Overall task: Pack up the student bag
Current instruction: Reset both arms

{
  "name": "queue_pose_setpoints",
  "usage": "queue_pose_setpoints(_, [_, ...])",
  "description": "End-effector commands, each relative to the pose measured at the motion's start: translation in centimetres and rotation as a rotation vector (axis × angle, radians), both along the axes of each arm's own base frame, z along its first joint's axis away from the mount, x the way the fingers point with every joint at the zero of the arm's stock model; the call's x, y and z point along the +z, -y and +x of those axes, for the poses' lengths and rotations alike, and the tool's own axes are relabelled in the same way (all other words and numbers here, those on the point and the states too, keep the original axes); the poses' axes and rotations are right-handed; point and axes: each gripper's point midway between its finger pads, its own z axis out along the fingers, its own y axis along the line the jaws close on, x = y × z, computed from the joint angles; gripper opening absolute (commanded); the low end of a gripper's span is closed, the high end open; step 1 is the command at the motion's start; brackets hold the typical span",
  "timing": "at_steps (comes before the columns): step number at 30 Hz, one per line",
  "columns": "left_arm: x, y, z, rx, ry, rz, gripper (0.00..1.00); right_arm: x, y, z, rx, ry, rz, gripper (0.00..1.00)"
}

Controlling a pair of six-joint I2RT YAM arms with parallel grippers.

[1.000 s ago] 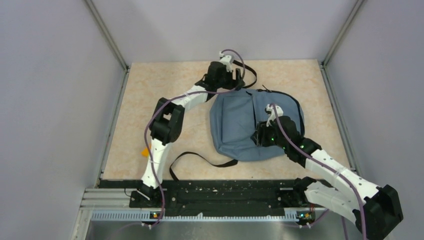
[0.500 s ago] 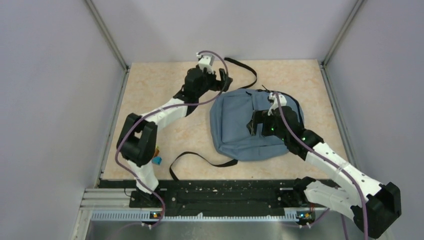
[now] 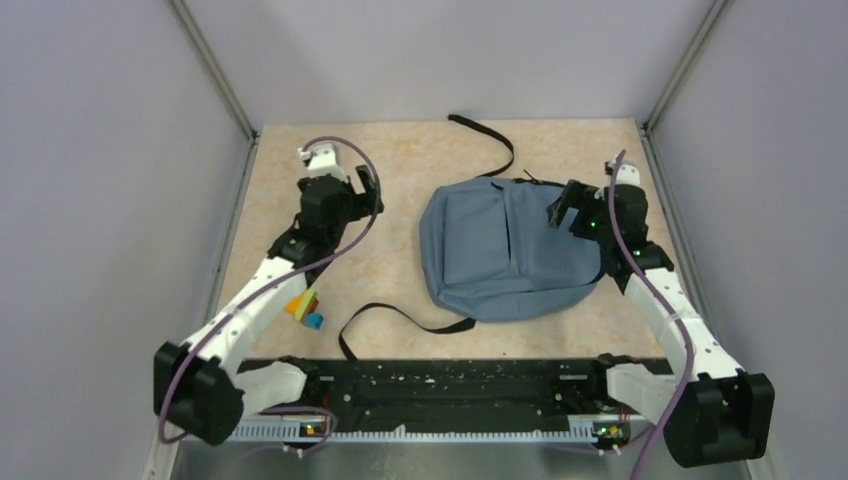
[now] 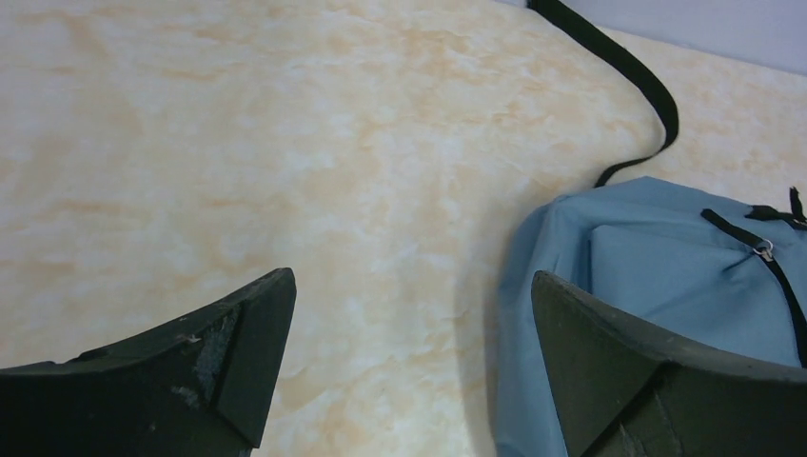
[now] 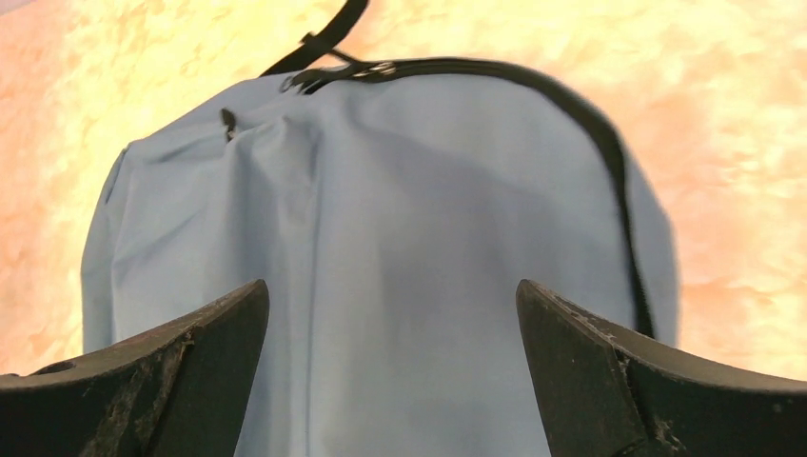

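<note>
No text, label, brand, number or sign is showing legibly in any view. The student bag (image 3: 500,250) is presenting only plain fabric with no lettering or logo that can be made out.

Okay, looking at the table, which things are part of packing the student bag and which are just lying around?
Part of the job:
- student bag, lying flat mid-table
- left gripper and right gripper, both open and empty

Lying about:
- small orange and blue pieces beside the left arm; too small to identify, possibly things to pack
</note>
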Motion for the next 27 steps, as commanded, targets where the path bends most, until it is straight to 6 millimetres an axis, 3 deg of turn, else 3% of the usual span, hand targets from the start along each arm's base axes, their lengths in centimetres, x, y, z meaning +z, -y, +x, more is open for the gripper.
queue_pose_setpoints(1, [1.9,-6.5,-5.8,0.223,-0.068,0.077,0.98,4.1,2.3,0.1,-0.042,0.164,-0.022,0.99])
queue_pose_setpoints(5, [4.8,-9.1,-10.0,0.263,-0.063,0.095,0.98,8.0,3.5,-1.0,-0.089,0.322,-0.044,0.99])
queue_pose_setpoints(10, [7.7,-11.3,-13.1,0.267,0.007,0.149,0.98,11.7,4.6,-3.0,-0.137,0.537,-0.056,0.99])
queue_pose_setpoints(13, [8.6,-12.4,-14.0,0.284,0.081,0.183,0.98,12.0,5.5,-4.0,-0.175,0.601,-0.079,0.99])
queue_pose_setpoints(16, [8.3,-13.0,-14.9,0.297,0.116,0.172,0.98,11.4,6.2,-5.2,-0.201,0.632,-0.107,0.99])
queue_pose_setpoints(21, [8.4,-12.6,-15.2,0.263,0.155,0.151,0.99,11.2,7.0,-6.6,-0.234,0.668,-0.134,0.99])
queue_pose_setpoints(27, [8.4,-12.6,-15.2,0.263,0.155,0.146,0.99,11.3,6.7,-6.6,-0.221,0.672,-0.130,0.99])
